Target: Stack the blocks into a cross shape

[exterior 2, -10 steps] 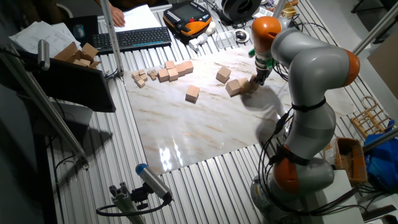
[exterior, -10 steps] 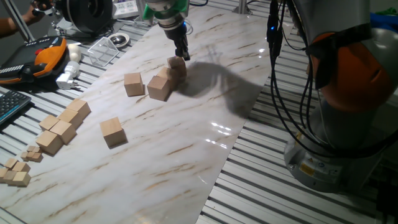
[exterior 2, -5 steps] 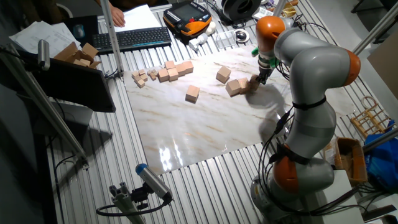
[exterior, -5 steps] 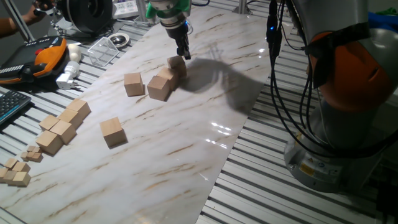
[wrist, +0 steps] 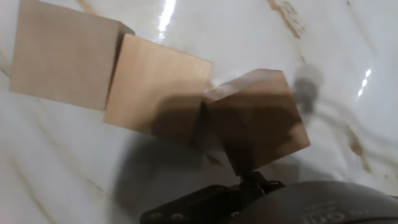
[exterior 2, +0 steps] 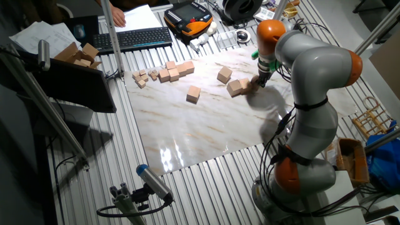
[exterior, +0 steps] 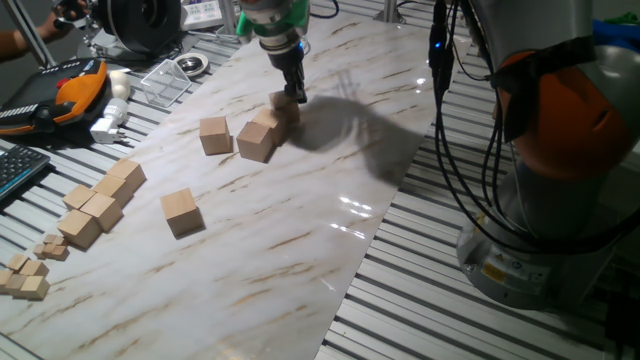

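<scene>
Three tan blocks lie in a loose row on the marble board: the near one (exterior: 257,141) (wrist: 62,53), a middle one (wrist: 158,90), and the far one (exterior: 285,108) (wrist: 258,118), which is turned at an angle. My gripper (exterior: 298,95) (wrist: 252,182) (exterior 2: 259,79) is shut, nothing between its fingers, with the tip low against the far block's outer side. Another block (exterior: 215,135) (exterior 2: 224,75) stands alone to the left of the row. A further block (exterior: 182,212) (exterior 2: 194,94) sits apart, nearer the board's front.
A joined row of tan cubes (exterior: 100,203) and small cubelets (exterior: 28,278) lie at the board's left edge. An orange pendant (exterior: 60,95), a white plug (exterior: 110,120) and a clear tray (exterior: 170,78) sit beyond the board. The arm's base (exterior: 560,200) is at right.
The gripper tip has dropped slightly lower against the far block. The blocks have barely shifted.
</scene>
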